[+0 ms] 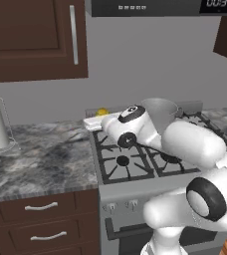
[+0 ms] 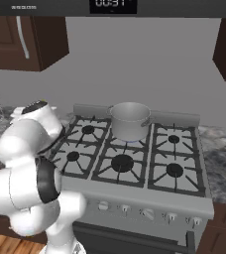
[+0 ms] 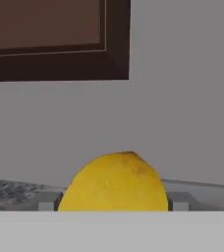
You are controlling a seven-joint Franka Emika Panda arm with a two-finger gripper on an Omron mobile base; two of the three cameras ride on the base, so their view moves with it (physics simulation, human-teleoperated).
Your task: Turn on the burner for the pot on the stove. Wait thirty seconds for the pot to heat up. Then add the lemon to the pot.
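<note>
Close up in the hand view, the lemon sits between the two grey fingertips, which press its sides, so the gripper is grasping it. From the left base, the lemon shows at the stove's back left corner, above the gripper's white hand. The pot stands on the middle rear burner, a small blue flame beneath.
</note>
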